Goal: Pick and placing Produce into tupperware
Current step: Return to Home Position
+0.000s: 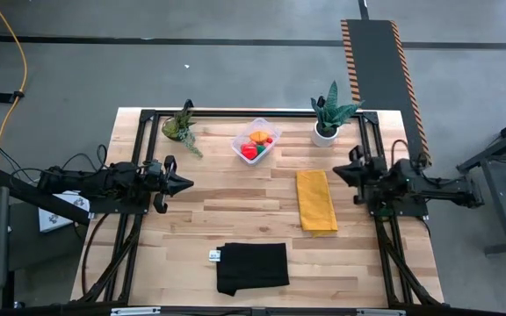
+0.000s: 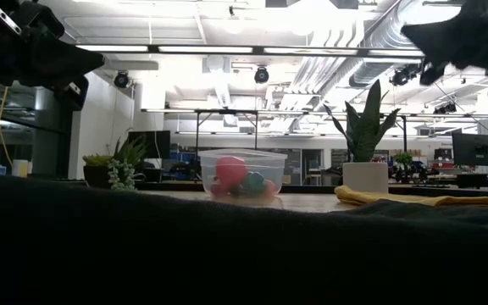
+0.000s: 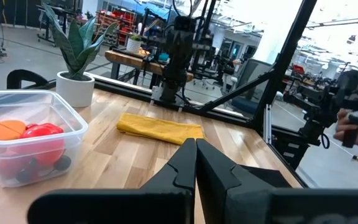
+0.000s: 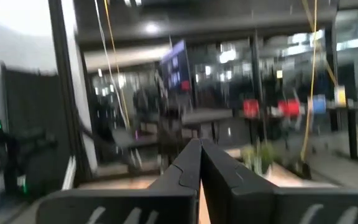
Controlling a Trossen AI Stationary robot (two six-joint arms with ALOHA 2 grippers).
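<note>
The clear tupperware (image 1: 256, 140) stands on the table at the far middle, between two potted plants. Inside it lie the produce pieces: a red one (image 3: 42, 134), an orange one (image 3: 8, 129), a green one (image 1: 261, 149) and dark berries (image 3: 39, 168). My left gripper (image 1: 186, 183) is shut with nothing in it, drawn back at the table's left side and pointing level toward the right. My right gripper (image 1: 337, 171) is shut too, bare, back at the table's right side, its tip slanting slightly upward.
A folded yellow cloth (image 1: 316, 200) lies right of the middle. A black cloth (image 1: 251, 268) lies near the front edge. A white-potted plant (image 1: 328, 118) stands at the far right, a dark-potted one (image 1: 181, 127) at the far left. A black frame runs along the table's edges.
</note>
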